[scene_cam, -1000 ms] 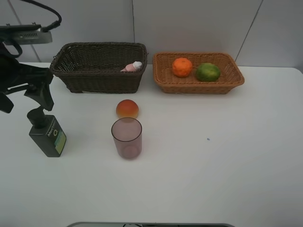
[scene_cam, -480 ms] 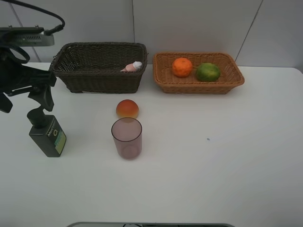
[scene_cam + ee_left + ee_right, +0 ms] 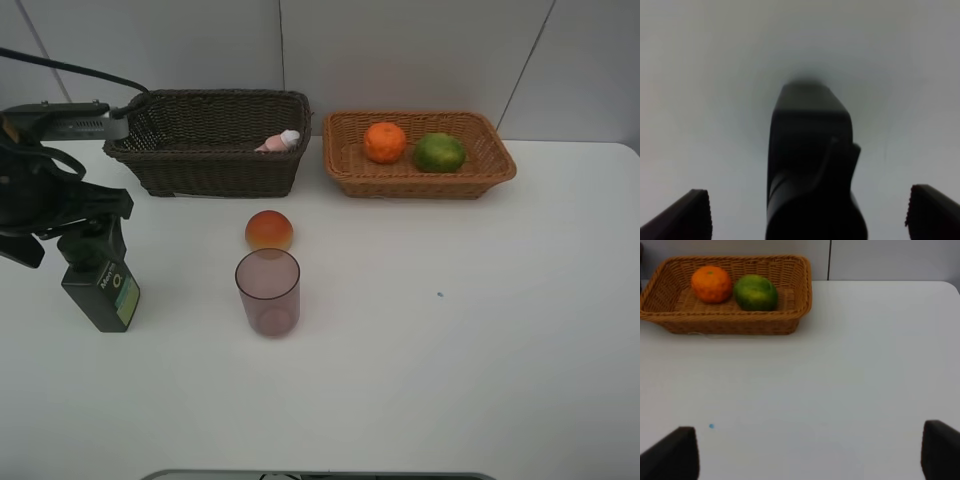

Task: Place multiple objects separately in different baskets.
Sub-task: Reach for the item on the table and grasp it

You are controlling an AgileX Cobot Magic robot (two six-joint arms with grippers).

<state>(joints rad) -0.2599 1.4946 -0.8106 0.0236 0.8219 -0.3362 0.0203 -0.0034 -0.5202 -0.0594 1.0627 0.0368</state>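
Lowered since a moment ago, the left gripper (image 3: 811, 220) straddles the bottle (image 3: 100, 295), jaws wide open around its pump, upright on the table (image 3: 450, 350) left of the cup (image 3: 268, 292); an off-centre squeeze could topple it.

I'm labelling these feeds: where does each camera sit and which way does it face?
Exterior high: mounted high, looking down over the table toward the dark basket and tan basket; the left arm shows.
Left wrist: looks down on the pump bottle between the tips of the open left pincer.
Right wrist: faces the tan basket; right pincer tips show.
Shared: exterior and right wrist both show the orange.
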